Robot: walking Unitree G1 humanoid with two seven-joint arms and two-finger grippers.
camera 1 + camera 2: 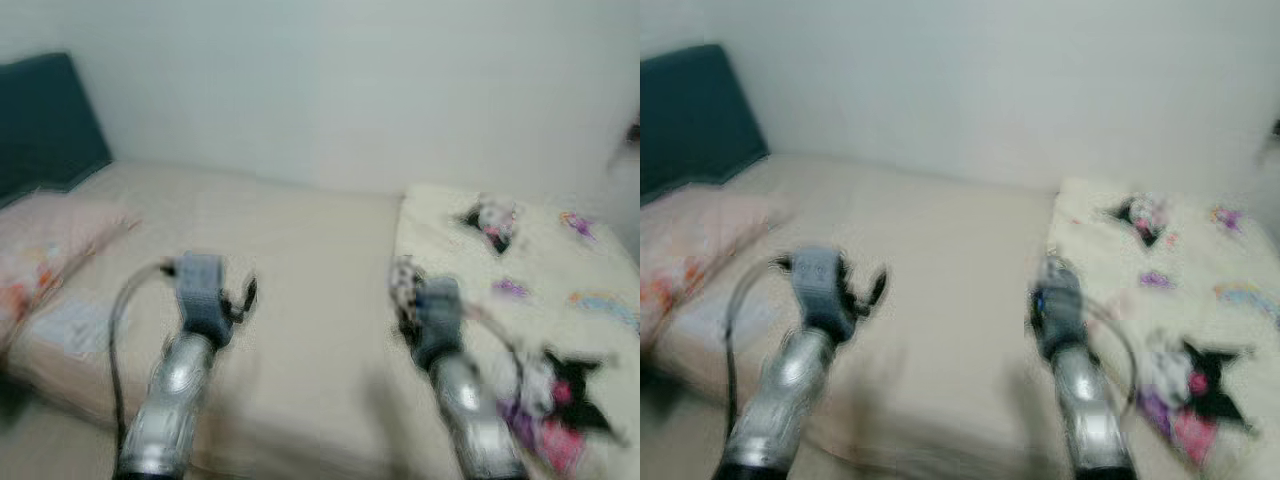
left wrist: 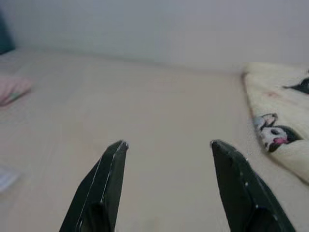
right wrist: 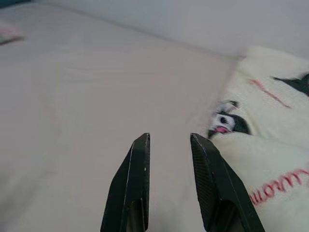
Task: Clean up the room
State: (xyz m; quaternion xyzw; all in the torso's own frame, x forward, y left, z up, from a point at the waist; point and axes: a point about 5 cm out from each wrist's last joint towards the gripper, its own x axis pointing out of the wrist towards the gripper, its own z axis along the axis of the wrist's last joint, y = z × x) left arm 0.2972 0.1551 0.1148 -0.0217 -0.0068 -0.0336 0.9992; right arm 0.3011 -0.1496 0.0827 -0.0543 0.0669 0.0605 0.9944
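Note:
A bed with a beige sheet (image 1: 300, 250) lies before me, and the head views are blurred. A cream blanket (image 1: 530, 280) with black, pink and purple cartoon prints is bunched over the bed's right part. My left gripper (image 2: 169, 142) hovers open above the bare sheet at the near left, with nothing between its fingers. Beside the blanket's folded edge (image 3: 270, 159) my right gripper (image 3: 169, 136) is held over the sheet. It is open with a narrower gap and holds nothing.
A pink patterned pillow (image 1: 50, 250) lies at the bed's left end, with a dark teal cushion or headboard (image 1: 40, 120) behind it. A pale flat patch (image 1: 75, 325) lies near the pillow. A plain white wall (image 1: 380, 90) runs along the far side.

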